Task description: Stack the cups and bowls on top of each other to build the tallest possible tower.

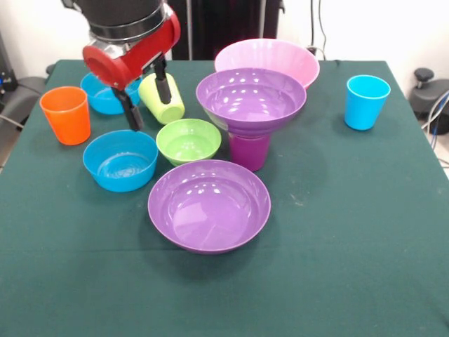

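We take the scene from the biggest piece down. The big deep pink glossy plastic bowl (267,57) sits at twelve o'clock on the dark green table (351,267). Just in front of it stands the tower (250,116): a wide shallow purple plastic bowl (250,98) resting on the purple tapered plastic cup (249,151). The second wide purple bowl (209,205) lies at six o'clock, the small green bowl (188,140) just beside the tower at its nine o'clock.

The red and black gripper (146,98) hangs at ten o'clock, its two black fingers (130,109) spread, with the lime green tapered plastic cup (162,98) below them. That cup looks tilted, its long axis leaning and its base toward five o'clock. We judge the tower lies at three o'clock from the gripper, near but apart.
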`<action>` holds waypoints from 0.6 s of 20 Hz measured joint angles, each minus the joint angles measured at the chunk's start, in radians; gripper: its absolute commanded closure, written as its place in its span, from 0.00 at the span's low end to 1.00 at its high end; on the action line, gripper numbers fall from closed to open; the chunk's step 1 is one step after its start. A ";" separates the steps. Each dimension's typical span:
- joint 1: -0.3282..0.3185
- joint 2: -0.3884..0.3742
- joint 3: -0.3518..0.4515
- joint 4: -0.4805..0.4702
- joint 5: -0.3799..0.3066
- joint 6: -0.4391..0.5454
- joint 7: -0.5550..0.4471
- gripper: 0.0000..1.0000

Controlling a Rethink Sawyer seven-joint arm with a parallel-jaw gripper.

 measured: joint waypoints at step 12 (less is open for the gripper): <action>0.039 0.053 -0.037 -0.077 -0.012 0.000 -0.047 0.00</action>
